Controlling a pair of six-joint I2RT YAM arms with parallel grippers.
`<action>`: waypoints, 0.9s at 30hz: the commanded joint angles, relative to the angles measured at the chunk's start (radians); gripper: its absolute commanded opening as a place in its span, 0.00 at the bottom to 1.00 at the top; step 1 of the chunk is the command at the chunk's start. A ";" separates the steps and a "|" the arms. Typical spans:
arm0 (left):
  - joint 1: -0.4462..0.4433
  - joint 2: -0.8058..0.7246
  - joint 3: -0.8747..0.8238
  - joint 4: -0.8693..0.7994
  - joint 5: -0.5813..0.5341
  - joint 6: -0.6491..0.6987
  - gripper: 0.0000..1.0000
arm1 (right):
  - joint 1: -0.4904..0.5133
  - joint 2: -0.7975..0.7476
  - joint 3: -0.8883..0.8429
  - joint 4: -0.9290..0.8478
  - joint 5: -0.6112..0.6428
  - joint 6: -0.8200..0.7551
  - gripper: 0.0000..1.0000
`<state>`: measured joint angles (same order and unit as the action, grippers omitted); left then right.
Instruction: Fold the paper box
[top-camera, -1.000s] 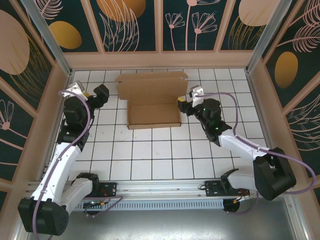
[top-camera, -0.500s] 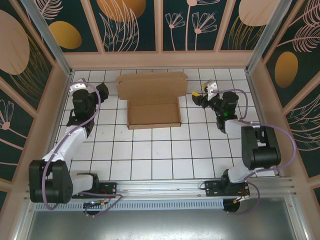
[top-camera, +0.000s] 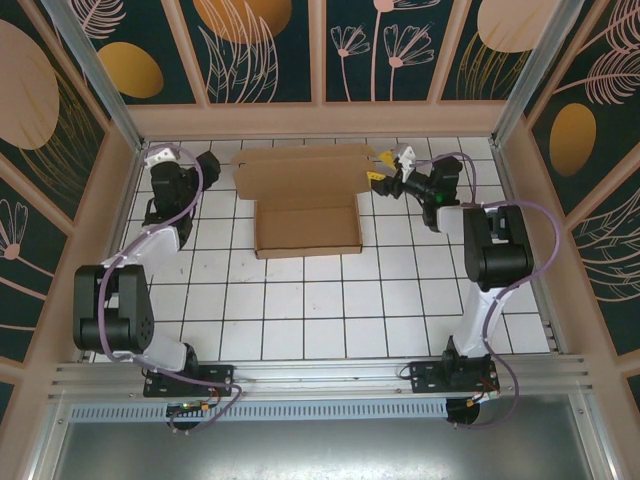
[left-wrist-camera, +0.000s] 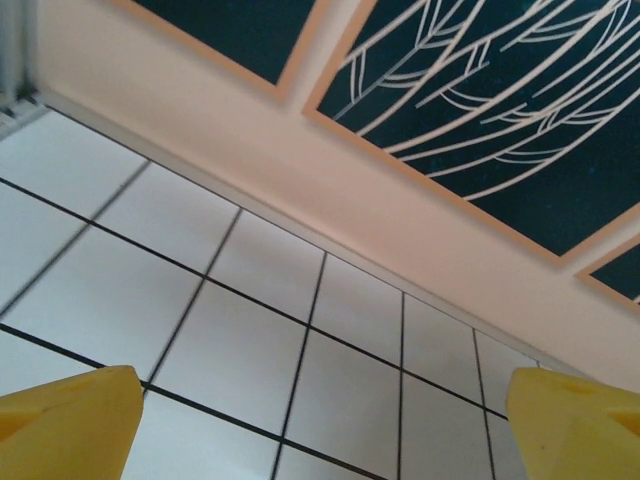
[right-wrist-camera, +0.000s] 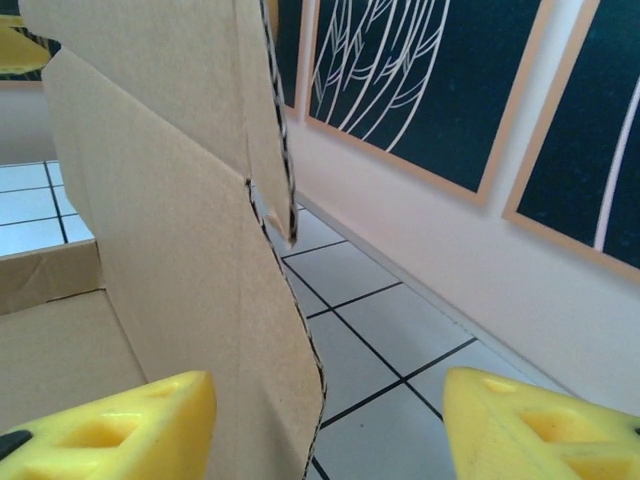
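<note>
Paper box (top-camera: 308, 228): sat on the far middle of the worktop (top-camera: 300, 310), with tray base flat, low walls up and the wide back flap (top-camera: 300, 175) raised along the far edge; lay between the two arms, probably for reach from both sides
Back flap: stood up rather than folded over the tray; judged partway through the fold, with closing not yet done
Right pincer (top-camera: 377, 166): reached in at the right end of the back flap; spread, with the flap's cut edge between the fingertips (right-wrist-camera: 110, 430), close to one and clear of the other; pinched nothing
Reason for that pose: seemingly straddled the flap's end tab, ready to squeeze or push it along its crease
Left pincer (left-wrist-camera: 320, 430): spread wide with nothing between the tips; pointed over bare tiles toward the back wall (left-wrist-camera: 330, 210); hung just left of the box's far left corner, apart from the cardboard
Reason for that pose: likely waited level with the flap's other end, to mirror the right side
Next move: would call for closing on the tab squarely, then turning it inward without dragging the tray
Risk: thin cardboard might buckle away from the crease, or slide on the smooth tiles
</note>
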<state>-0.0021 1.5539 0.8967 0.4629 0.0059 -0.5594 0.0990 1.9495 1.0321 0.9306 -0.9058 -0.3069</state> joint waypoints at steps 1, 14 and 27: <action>0.011 0.059 0.063 0.076 0.122 -0.048 0.91 | 0.001 0.022 0.034 -0.003 -0.071 0.020 0.60; 0.011 0.187 0.095 0.171 0.287 -0.152 0.88 | 0.035 0.069 0.081 -0.087 -0.051 0.033 0.42; 0.010 0.171 -0.033 0.315 0.384 -0.318 0.81 | 0.142 -0.048 -0.025 -0.084 0.315 -0.014 0.09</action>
<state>0.0021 1.7424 0.9005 0.6865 0.3481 -0.8116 0.1940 1.9709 1.0470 0.8570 -0.7704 -0.2806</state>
